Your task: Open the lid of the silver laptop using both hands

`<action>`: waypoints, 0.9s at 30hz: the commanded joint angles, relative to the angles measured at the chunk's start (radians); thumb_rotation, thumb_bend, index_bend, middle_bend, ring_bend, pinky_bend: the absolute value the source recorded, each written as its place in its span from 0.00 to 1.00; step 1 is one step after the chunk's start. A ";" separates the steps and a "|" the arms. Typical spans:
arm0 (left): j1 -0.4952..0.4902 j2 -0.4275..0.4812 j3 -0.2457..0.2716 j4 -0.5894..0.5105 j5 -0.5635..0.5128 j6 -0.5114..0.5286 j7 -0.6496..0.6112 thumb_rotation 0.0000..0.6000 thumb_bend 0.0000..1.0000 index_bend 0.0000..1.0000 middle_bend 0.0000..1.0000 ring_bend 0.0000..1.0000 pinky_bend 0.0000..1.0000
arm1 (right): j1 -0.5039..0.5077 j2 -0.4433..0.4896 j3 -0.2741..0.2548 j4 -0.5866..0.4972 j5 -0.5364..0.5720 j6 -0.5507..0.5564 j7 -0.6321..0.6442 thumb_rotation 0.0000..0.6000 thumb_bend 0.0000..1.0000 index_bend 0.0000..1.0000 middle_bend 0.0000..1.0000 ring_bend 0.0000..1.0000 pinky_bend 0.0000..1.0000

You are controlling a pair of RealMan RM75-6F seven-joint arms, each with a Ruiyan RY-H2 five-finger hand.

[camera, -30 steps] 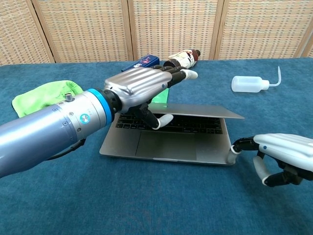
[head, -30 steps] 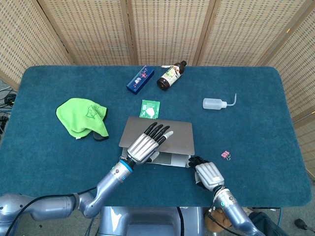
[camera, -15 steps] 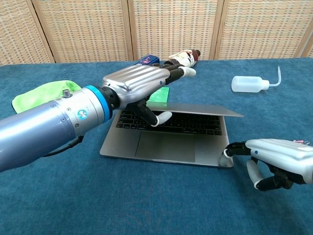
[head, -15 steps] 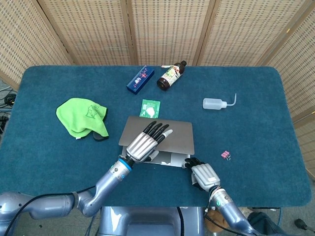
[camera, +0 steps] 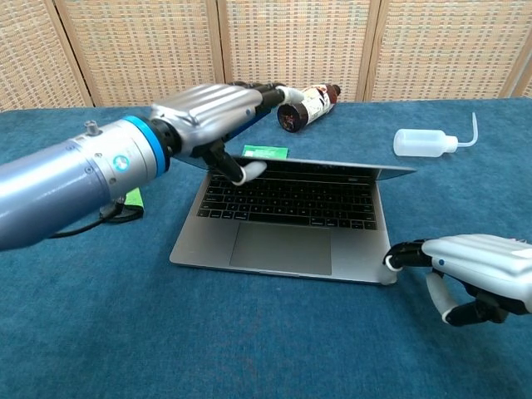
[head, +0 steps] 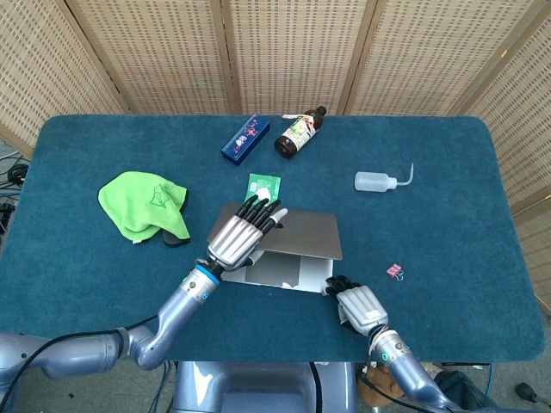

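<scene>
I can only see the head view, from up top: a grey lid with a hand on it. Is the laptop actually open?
Observer: Partly. The chest view shows the lid raised a little off the base, with the keyboard visible beneath it.
Operator: How is that hand lifting it?
Observer: The left hand has its thumb hooked under the lid's front edge and its other fingers over the top.
Operator: And the other hand?
Observer: The right hand sits low with its fingers curled. One fingertip seems to touch the base's front right corner.
</scene>
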 commanded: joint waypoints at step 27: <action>-0.124 0.057 -0.121 0.043 -0.320 -0.035 0.172 1.00 0.46 0.00 0.00 0.00 0.00 | 0.049 0.048 -0.037 -0.006 -0.095 -0.010 -0.015 1.00 0.97 0.23 0.20 0.10 0.28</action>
